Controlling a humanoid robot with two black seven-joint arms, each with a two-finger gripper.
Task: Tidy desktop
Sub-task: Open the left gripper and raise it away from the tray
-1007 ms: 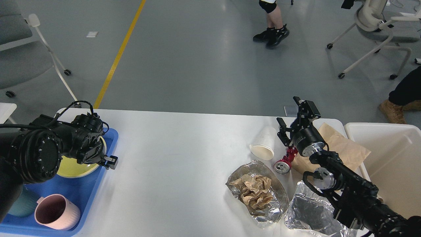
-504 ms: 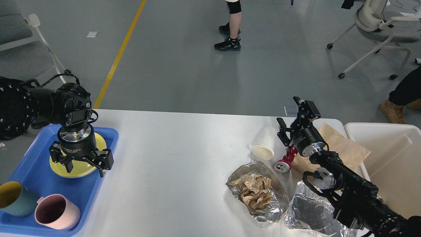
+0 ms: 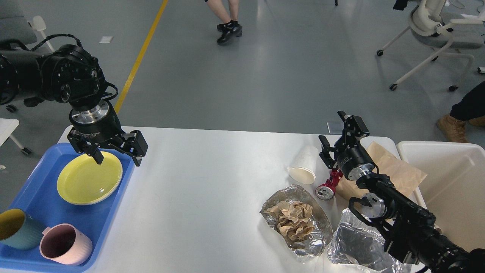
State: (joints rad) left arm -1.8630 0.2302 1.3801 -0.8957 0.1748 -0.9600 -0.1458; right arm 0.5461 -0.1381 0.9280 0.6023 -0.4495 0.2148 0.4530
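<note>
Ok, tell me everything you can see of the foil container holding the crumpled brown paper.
The foil container is a shallow, roughly oval dish of crinkled silver foil with a wrinkled, bent rim. It sits open side up on the desktop, toward its near right part. A wad of crumpled brown paper fills its middle. A second foil piece lies just to its right, and a red can lies just beyond. Neither gripper touches it.

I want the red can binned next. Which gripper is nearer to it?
Right. The right gripper hangs open just above and behind the red can, while the left gripper is open far across the desktop, over the blue tray.
</note>
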